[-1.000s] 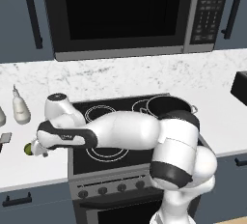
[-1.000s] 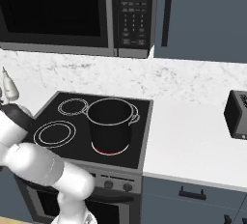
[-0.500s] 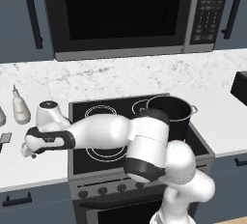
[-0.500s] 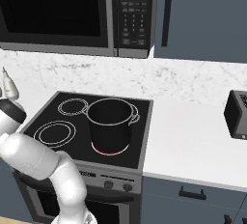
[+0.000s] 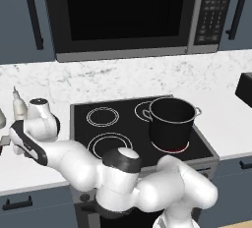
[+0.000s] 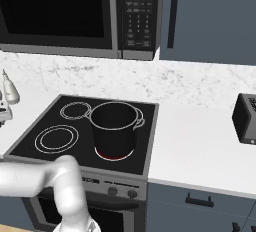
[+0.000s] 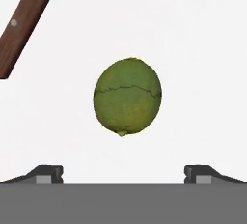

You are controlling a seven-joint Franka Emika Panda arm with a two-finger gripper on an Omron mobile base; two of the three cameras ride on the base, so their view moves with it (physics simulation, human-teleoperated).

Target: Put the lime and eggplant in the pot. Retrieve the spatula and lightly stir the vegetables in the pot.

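Note:
The lime (image 7: 127, 96), a yellow-green ball, lies on the white counter in the middle of the hand view. My gripper (image 7: 123, 172) hangs over it, open, its two fingertips (image 7: 48, 172) wide apart on either side and below the lime, not touching it. The spatula's reddish-brown handle (image 7: 24, 25) crosses the top left corner, apart from the lime. The black pot (image 5: 170, 123) (image 6: 114, 126) stands on the stove's front right burner, far to the right of my hand (image 5: 17, 141). The eggplant is out of view.
A white bottle (image 5: 18, 105) (image 6: 10, 88) stands on the counter behind my hand. The black stovetop (image 5: 106, 119) lies between hand and pot. A microwave (image 5: 128, 13) hangs above. A dark toaster (image 6: 246, 118) sits on the right counter.
The arm has swung farther left, away from the stove and out over the left counter. The pot, hidden behind the arm before, now shows fully.

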